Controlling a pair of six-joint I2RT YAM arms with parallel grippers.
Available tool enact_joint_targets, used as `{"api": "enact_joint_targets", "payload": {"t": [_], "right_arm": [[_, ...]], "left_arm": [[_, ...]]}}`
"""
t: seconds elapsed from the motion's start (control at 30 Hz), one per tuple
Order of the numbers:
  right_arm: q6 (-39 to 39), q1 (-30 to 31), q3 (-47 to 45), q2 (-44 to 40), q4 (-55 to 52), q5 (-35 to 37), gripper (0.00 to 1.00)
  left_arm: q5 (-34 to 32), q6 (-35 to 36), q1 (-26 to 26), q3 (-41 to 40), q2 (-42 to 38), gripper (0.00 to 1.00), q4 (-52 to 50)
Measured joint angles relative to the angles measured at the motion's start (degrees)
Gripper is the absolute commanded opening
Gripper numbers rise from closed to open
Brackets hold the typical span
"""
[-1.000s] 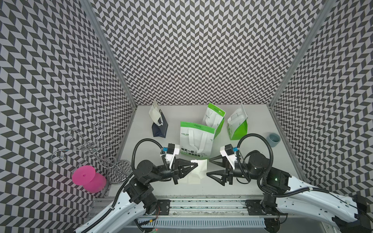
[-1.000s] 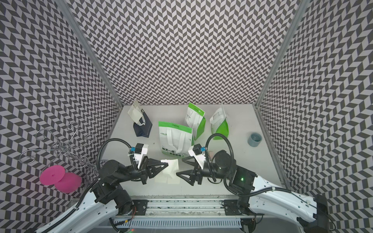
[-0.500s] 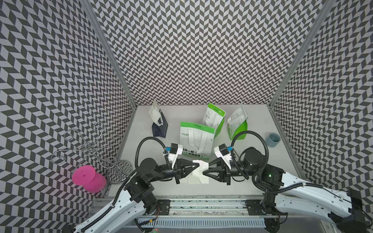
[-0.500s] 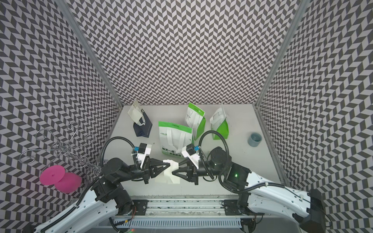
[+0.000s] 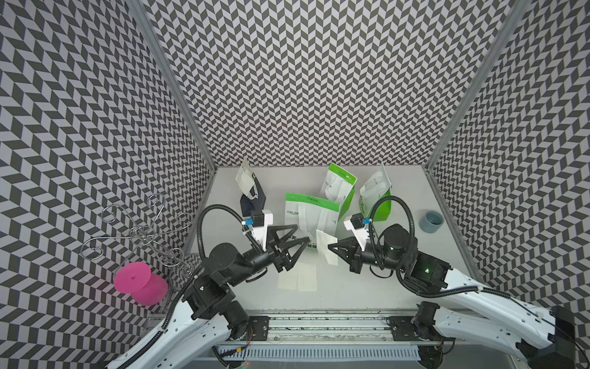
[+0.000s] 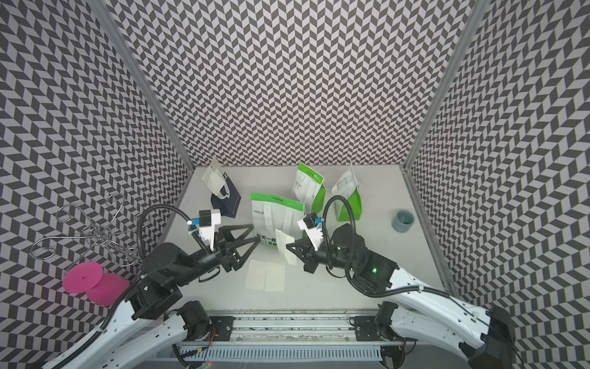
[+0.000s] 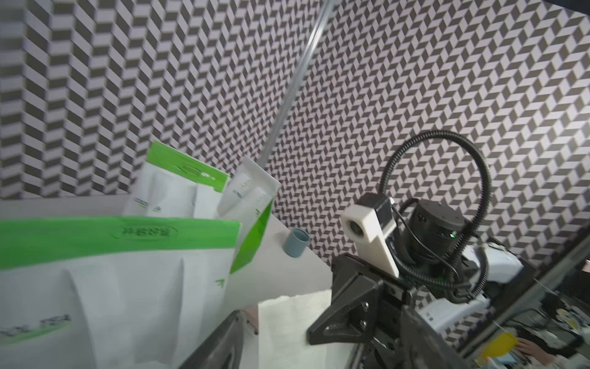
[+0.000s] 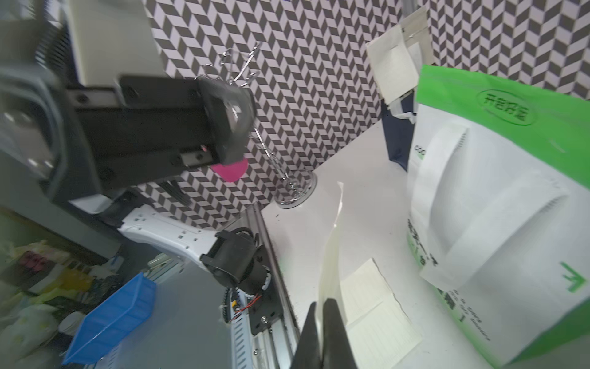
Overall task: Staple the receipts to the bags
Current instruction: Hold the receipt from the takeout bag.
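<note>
My right gripper [image 5: 329, 248] is shut on the edge of a cream receipt [image 5: 325, 252], which hangs upright above the table; the right wrist view shows both jaws pinching this receipt [image 8: 332, 249]. To its left my left gripper [image 5: 303, 233] stands open with nothing in it. Two more receipts [image 5: 298, 281] lie flat side by side below the grippers. Behind them a large green-and-white bag [image 5: 311, 214] stands on the table. Two smaller green bags [image 5: 340, 188] [image 5: 375, 198] and a navy bag [image 5: 252, 199] stand further back. A receipt [image 5: 245, 180] is at the navy bag's top.
A grey-blue cup [image 5: 431, 220] stands at the right of the table. A wire hook rack [image 5: 143, 230] and a pink spool [image 5: 137, 281] are at the left edge. Patterned walls close in the table on three sides.
The receipt has passed from my left gripper to my right. The right gripper moved in and shut on it; the left gripper opened and rose a little.
</note>
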Motion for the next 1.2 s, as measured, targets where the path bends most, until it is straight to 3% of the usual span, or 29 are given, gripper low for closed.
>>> {"api": "enact_joint_targets", "payload": {"t": [0.13,0.33,0.5,0.7,1.2], "right_arm": [[-1.1,-0.5,0.0,-1.0,-2.6,2.3,0.0],[-2.1,-1.6,-1.2,-1.3,-4.8,3.1,0.0],[-2.3,-2.1,-3.2,-1.3,-6.6,1.9,0.0],[-3.5,-2.4,-2.5,1.1,-6.7,-1.1,0.0],[-3.8,-7.6,15.2,18.9,0.8,-9.0,0.0]], "left_arm": [[-2.6,2.6,6.6,7.2,8.0,0.79,0.5],[6.3,2.8,22.2,10.0,22.8,0.79,3.3],[10.7,5.0,25.2,17.4,35.1,0.78,2.7],[19.1,6.1,31.5,22.4,43.3,0.77,3.3],[38.0,9.0,32.3,22.0,49.0,0.75,3.3]]}}
